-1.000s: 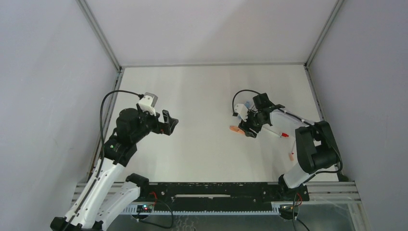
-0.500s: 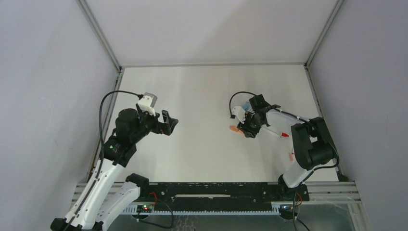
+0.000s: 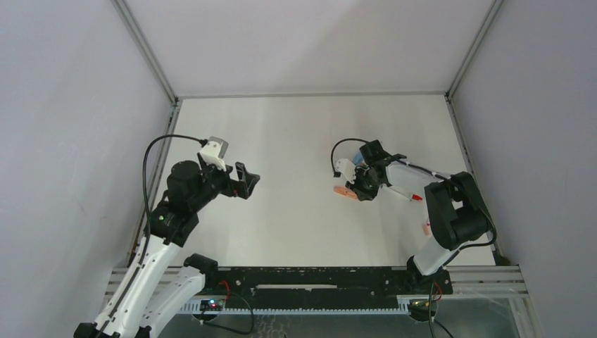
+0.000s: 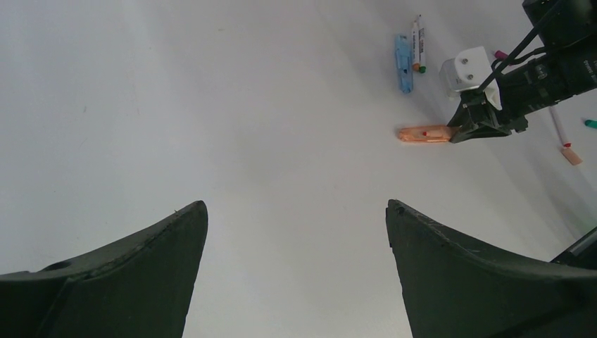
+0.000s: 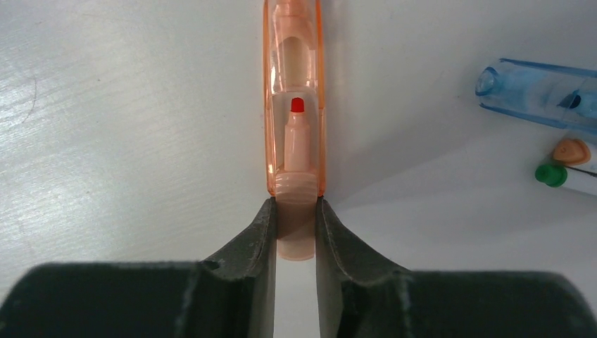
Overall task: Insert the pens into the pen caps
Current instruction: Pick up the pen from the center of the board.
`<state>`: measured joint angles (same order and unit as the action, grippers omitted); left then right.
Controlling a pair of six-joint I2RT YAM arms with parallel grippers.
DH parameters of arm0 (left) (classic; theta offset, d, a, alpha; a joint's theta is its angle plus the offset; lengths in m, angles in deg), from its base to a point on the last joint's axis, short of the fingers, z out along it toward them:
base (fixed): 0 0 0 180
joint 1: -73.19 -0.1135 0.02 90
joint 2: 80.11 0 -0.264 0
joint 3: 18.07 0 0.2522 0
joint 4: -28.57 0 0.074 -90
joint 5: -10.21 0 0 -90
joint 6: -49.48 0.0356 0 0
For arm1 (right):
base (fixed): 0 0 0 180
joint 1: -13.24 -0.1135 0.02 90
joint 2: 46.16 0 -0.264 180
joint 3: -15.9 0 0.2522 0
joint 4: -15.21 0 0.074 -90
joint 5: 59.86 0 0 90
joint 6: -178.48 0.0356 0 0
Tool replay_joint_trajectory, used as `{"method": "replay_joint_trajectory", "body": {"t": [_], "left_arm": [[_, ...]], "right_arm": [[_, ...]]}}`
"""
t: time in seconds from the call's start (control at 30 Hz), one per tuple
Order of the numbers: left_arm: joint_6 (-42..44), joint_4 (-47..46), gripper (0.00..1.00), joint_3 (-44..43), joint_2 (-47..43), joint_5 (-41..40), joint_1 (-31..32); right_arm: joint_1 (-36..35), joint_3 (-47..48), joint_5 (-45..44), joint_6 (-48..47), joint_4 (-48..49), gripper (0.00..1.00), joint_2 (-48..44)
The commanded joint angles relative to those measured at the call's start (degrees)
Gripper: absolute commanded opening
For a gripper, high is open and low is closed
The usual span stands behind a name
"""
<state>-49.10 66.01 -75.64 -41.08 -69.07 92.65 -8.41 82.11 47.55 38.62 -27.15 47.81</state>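
Note:
My right gripper (image 5: 296, 204) is low on the table, shut on the pale ribbed end of a short red-tipped pen (image 5: 297, 144). The pen's tip sits inside a clear salmon-orange pen cap (image 5: 293, 70) lying flat in front of the fingers. From above, that cap (image 3: 343, 190) pokes out to the left of the right gripper (image 3: 357, 190). My left gripper (image 3: 246, 181) hangs open above the table's left half with nothing between its fingers, and its own view shows the orange cap (image 4: 422, 133) far off.
A light blue cap (image 5: 535, 91) and a green-ended pen (image 5: 552, 174) lie just behind the right gripper. A white pen with a red end (image 3: 407, 194) lies under the right arm. A small salmon cap (image 3: 426, 227) sits near the right arm's base.
The right gripper's fingers have narrowed onto the pen's end, and that arm has edged slightly left. The left arm has hardly moved.

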Motion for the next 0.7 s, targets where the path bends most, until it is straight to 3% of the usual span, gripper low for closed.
{"method": "replay_joint_trajectory", "body": {"t": [0.0, 0.47, 0.67], "left_arm": [[0.1, -1.8, 1.0, 1.3, -1.4, 1.0, -0.4], [-1.6, -3.4, 1.0, 1.9, -2.3, 2.0, -0.4], [-19.7, -15.9, 1.0, 7.5, -1.9, 12.3, -0.2]], "right_arm": [[-0.9, -1.3, 0.1, -1.2, 2.0, 0.2, -0.7], [-1.0, -2.2, 5.4, -0.9, -0.3, 0.01, -8.4], [-1.0, -2.2, 9.4, -0.8, -2.6, 0.01, -13.8]]}}
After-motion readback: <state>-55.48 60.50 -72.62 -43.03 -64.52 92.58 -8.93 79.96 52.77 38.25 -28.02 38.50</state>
